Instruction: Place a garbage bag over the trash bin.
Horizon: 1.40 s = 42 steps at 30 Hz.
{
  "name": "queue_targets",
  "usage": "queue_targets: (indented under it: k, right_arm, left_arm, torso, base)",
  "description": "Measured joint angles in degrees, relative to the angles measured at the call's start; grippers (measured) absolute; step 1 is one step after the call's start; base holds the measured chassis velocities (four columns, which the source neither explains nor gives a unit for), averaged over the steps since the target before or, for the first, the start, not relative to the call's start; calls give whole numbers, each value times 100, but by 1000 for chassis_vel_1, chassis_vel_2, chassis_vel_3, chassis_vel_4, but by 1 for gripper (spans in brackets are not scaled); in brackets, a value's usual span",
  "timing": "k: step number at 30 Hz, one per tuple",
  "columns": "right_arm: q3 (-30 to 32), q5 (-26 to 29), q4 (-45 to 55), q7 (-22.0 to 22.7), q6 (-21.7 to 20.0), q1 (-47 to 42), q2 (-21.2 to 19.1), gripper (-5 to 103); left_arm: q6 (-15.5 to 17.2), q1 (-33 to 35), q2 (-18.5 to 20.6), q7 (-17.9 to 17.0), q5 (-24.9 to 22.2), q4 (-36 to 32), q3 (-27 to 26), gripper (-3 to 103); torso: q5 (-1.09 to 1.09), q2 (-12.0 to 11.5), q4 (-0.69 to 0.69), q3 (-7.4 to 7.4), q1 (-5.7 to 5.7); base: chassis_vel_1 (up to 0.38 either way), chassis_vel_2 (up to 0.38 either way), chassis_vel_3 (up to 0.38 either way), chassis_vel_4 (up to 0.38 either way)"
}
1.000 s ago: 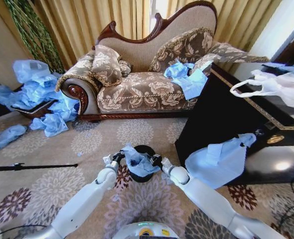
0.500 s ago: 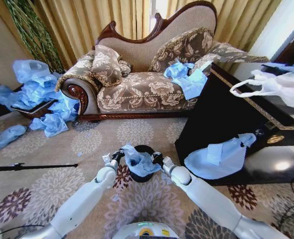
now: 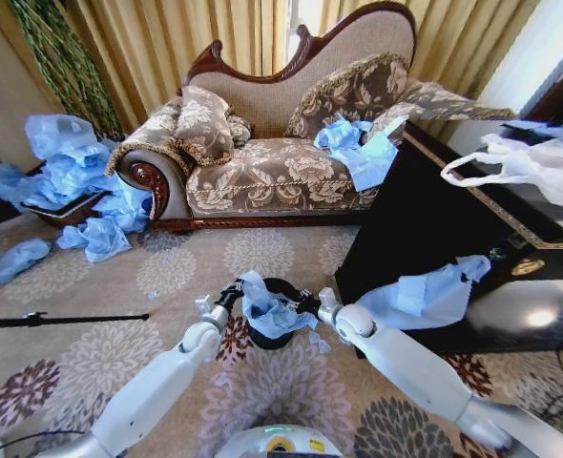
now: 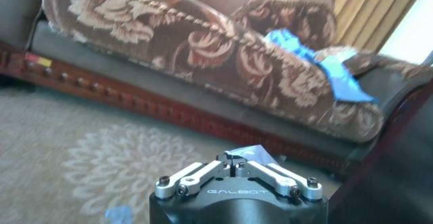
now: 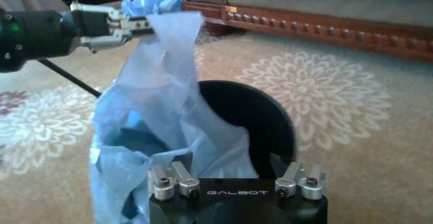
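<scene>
Head view puts the trash bin (image 3: pixel 274 324) on the patterned carpet (image 3: pixel 110 363) before the sofa (image 3: pixel 272 143), between both grippers. The garbage bag (image 3: pixel 267 310) is bunched across its rim. Left gripper (image 3: pixel 232 292) is pinched tight on the bag's upper corner. Right gripper (image 3: pixel 308 303) sits at the opposite rim, jaws spread wide, bag draped just beside them.

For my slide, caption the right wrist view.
Left gripper pinches the garbage bag above the trash bin; right gripper open.
</scene>
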Motion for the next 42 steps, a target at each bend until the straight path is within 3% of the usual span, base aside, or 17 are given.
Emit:
queue_targets:
  k: [3,4,6,8,17,19,22,24,31,33,35,37,42]
  right_arm:
    - [1,48,14,-1,-7,-31,30,82]
    - [28,56,8,-1,-6,-63,63,92]
    - [59,56,-4,1,-3,-76,82,92]
    - [138,52,-56,10,14,-82,130,99]
    - [162,-3,-387,-123,183,-37,228,102]
    - [161,-3,-405,-157,199,-40,241,98]
    - [143,1,-498,-221,274,-55,288,82]
    - [138,-5,-525,-235,302,-79,288,82]
    - [141,5,-382,-290,444,-189,254,50]
    - [140,5,-350,-290,488,-202,255,50]
    - [147,5,-235,-211,639,-217,263,33]
    - [151,3,-205,-191,683,-217,266,33]
    - [141,-140,-98,-92,804,-209,300,12]
  left_arm:
    - [-133,22,2,149,-7,-34,-38,0]
    - [-222,27,23,288,-12,-56,-48,0]
    - [-264,28,38,365,-12,-68,-50,0]
    - [-327,32,56,484,-21,-84,-49,0]
    - [-415,51,54,631,-157,-138,-60,0]
    - [-422,55,62,645,-161,-147,-62,0]
    - [-441,59,83,681,-149,-157,-66,0]
    - [-442,60,90,680,-147,-154,-66,0]
    - [-447,46,51,671,-122,-103,-65,0]
    - [-447,51,55,669,-120,-103,-65,0]
    - [-448,67,69,666,-116,-101,-75,0]
    - [-449,73,71,665,-116,-100,-80,0]
    - [-464,104,54,658,-107,-92,-101,0]
  torso:
    - [1,0,0,0,0]
    - [2,0,-1,0,0]
    - [1,0,-1,0,0]
    - [1,0,0,0,0]
    - [0,1,-2,-1,-1]
    - [0,2,-2,-1,-1]
    - [0,2,3,-2,-1]
    - [5,1,-2,1,0]
    - [1,1,-2,1,1]
    - [2,1,-2,1,1]
    - [1,1,-1,1,0]
    - [1,1,0,0,0]
    - [1,1,0,0,0]
  base:
    - [0,0,0,0]
    - [0,0,0,0]
    - [0,0,0,0]
    - [0,0,0,0]
    - [0,0,0,0]
    - [0,0,0,0]
    - [0,0,0,0]
    - [0,0,0,0]
    - [0,0,0,0]
    - [0,0,0,0]
    - [0,0,0,0]
    - [0,0,0,0]
    - [0,0,0,0]
